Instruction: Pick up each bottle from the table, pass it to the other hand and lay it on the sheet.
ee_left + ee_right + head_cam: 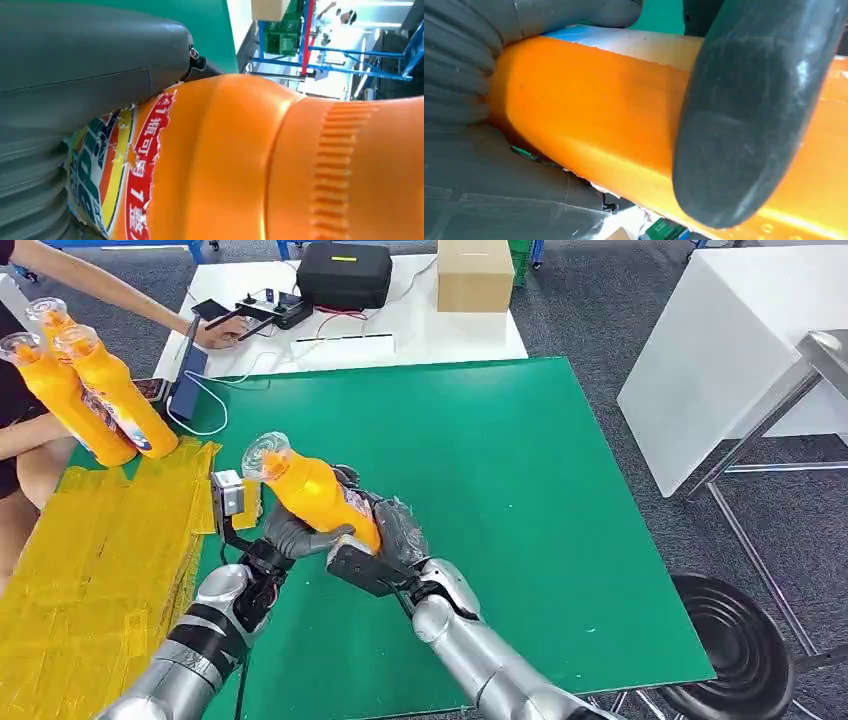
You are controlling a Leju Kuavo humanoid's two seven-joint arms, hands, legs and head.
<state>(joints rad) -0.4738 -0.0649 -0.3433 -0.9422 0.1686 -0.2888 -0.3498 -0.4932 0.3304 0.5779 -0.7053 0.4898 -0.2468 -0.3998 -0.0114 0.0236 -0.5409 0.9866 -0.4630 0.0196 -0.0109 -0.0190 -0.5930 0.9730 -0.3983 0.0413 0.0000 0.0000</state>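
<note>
The green table carries a yellow sheet along its left edge. Above the table near that sheet, an orange bottle tilts, gripped by both the left hand and right hand.

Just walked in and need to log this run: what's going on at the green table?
The robot holds one orange bottle above the green table, with both its left hand and its right hand on it, apparently mid-handover. The bottle is tilted, cap up and to the left. The yellow sheet lies at the table's left. There three more orange bottles stand on the sheet's far end.
</note>
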